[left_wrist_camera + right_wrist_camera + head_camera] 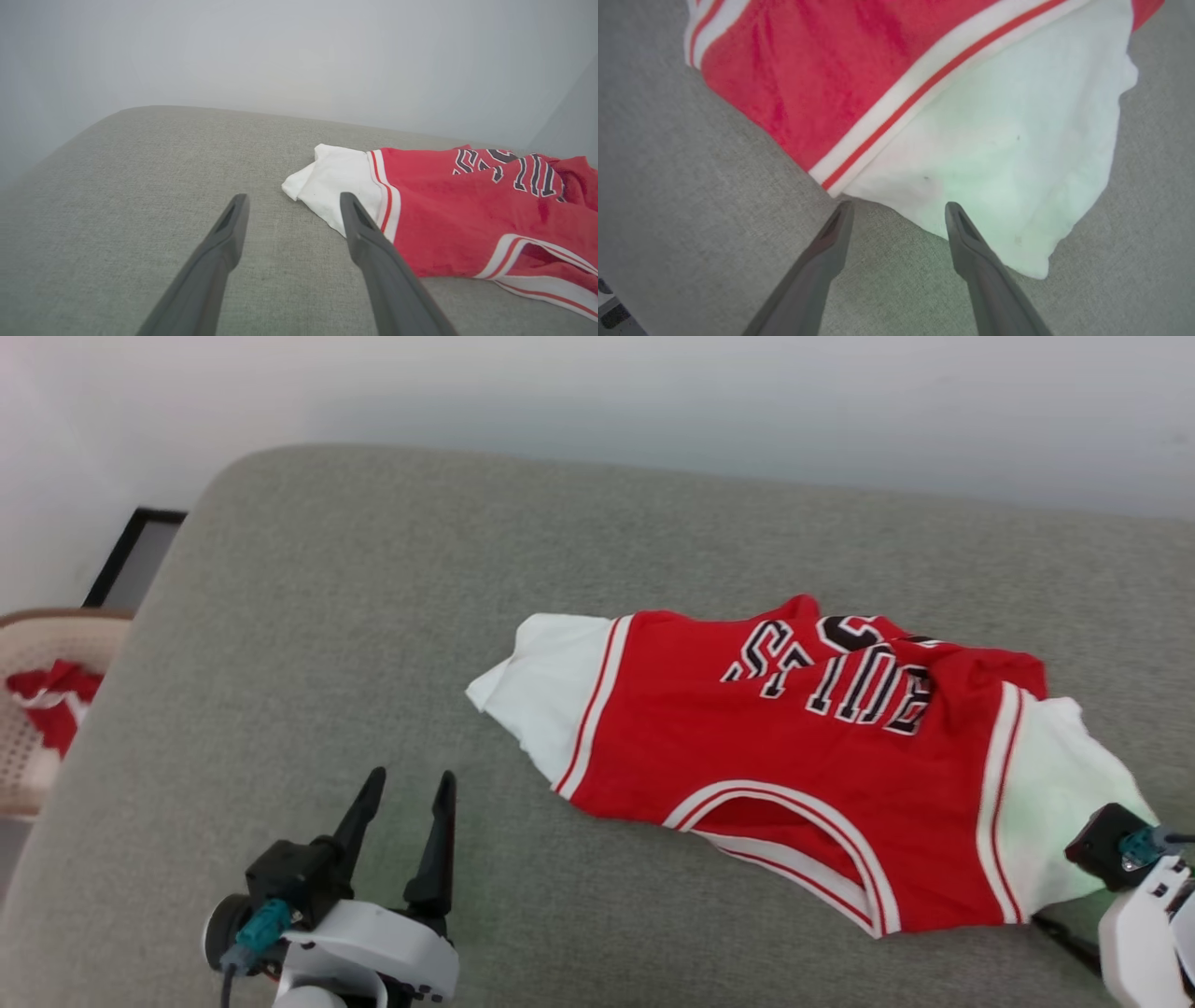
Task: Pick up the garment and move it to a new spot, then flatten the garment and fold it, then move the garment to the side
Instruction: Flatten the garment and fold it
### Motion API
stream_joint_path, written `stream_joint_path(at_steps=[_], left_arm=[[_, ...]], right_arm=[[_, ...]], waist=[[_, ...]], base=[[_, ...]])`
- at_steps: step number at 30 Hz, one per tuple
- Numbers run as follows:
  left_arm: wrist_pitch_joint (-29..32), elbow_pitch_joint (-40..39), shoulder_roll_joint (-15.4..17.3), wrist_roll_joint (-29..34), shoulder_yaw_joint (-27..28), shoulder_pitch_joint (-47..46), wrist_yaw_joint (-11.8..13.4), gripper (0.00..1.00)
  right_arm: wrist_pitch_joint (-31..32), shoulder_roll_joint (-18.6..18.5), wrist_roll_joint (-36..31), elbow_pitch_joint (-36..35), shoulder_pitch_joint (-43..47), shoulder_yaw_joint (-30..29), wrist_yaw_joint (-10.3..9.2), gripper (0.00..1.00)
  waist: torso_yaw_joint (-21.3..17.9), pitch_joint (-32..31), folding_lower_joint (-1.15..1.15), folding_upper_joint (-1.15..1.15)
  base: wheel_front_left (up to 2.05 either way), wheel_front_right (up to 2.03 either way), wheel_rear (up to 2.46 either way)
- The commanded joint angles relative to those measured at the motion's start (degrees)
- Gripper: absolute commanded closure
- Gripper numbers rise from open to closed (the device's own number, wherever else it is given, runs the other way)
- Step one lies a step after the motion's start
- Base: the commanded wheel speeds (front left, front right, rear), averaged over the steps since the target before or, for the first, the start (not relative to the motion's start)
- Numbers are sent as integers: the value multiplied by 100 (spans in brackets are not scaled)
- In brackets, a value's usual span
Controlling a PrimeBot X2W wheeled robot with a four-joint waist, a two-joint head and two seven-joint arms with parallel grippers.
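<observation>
The garment (794, 756) lies spread and a little rumpled on the grey cushion (373, 616), a red jersey with white sleeves, its black lettering toward the far side. My left gripper (412, 775) stands open and empty to the left of the garment's left sleeve (336, 186). In the left wrist view the left gripper (293, 198) points past that sleeve's near edge. The right arm's wrist (1134, 896) sits at the garment's right sleeve. In the right wrist view the right gripper (899, 205) is open, its tips at the edge of the white sleeve (1008, 154), nothing held.
A woven basket (37, 644) holding red-and-white cloth stands off the cushion's left edge. A black-framed panel (131, 560) leans against the pale wall behind it. The cushion's rounded far-left corner falls away there.
</observation>
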Motion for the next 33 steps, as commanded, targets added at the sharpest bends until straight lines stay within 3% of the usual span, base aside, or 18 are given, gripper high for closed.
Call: stream_joint_path(at_steps=[1,6,7,8,9,16,21,24,27,30,33], left_arm=[[2,6,-91,136,87,46,-101,0],[1,38,-271,354,340,25,-318,0],[1,74,-290,394,365,19,-377,0],[1,101,-295,427,397,-7,-425,0],[1,119,-291,472,428,-47,-485,0],[138,402,-32,554,286,-439,-854,0],[1427,830,574,457,-483,-1308,-1043,0],[2752,890,980,-265,-1448,-1893,-1045,0],[4056,976,1238,-1354,-1876,-2498,-1031,0],[5047,1104,1276,-2404,-1921,-2987,-1037,0],[5578,1426,1271,-2884,-1880,-3395,-1038,0]], right_arm=[[-93,-44,-7,156,-148,175,-4,0],[-234,41,-82,632,-486,704,-6,0],[-237,58,-96,720,-520,831,-6,7],[-236,79,-78,798,-552,936,-8,72],[-274,118,-8,867,-582,986,-13,100],[-494,169,84,1196,-730,1123,-18,100],[-597,214,179,1174,-820,1210,-5,100],[-608,281,245,1162,-908,1257,-4,100],[-587,399,263,1133,-1007,1305,-3,100],[-585,495,235,1116,-1120,1370,-3,100],[-568,555,248,1097,-1228,1445,-3,100]], waist=[[199,175,0,0],[245,333,0,0],[250,343,0,0],[249,354,0,0],[239,363,0,0],[133,290,0,0],[52,249,0,0],[6,269,0,0],[-38,325,0,0],[-104,413,0,0],[-172,510,0,0]], base=[[0,0,0],[0,0,0],[0,0,0],[0,0,0],[0,0,0],[0,0,0],[0,0,0],[0,0,0],[0,0,0],[0,0,0],[0,0,0]])
